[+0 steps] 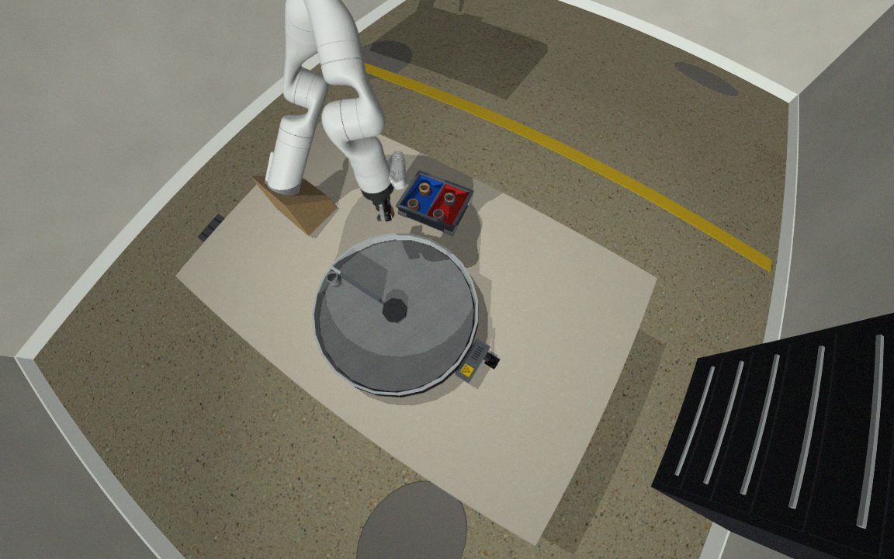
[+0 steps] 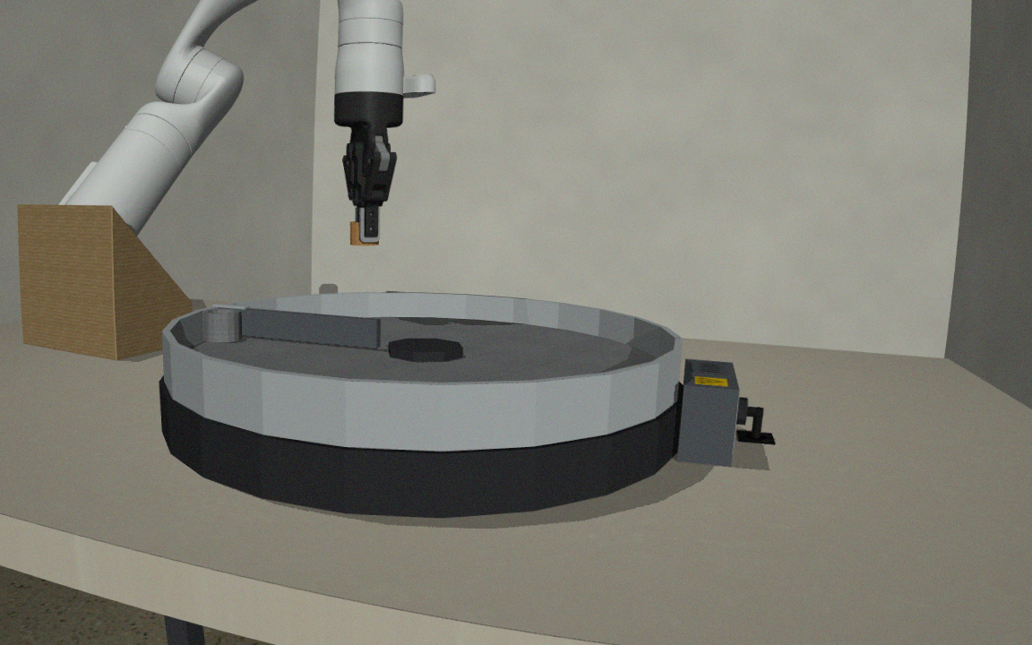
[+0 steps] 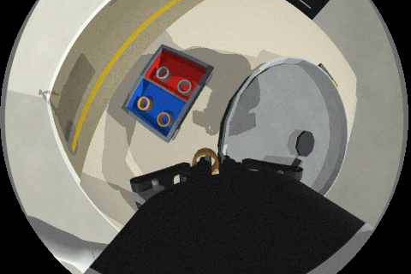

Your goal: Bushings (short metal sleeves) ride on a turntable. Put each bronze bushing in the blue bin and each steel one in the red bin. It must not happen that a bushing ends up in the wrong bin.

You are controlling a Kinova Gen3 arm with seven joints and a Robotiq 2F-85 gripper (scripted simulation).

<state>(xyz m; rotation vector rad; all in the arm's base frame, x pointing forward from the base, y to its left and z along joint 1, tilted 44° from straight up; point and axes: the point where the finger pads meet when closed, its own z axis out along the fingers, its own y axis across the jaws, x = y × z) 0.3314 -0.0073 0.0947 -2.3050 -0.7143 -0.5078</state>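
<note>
My gripper is shut on the wall of a bronze bushing, one finger inside its bore. It hangs high beyond the turntable, left of the bins in the top view. One steel bushing stands on the turntable at the guide bar's outer end. The blue bin holds two bronze bushings. The red bin holds two steel bushings.
The guide bar crosses from the turntable's rim toward its dark hub. A grey drive box sits outside the rim. My arm's wooden base block stands left of the bins.
</note>
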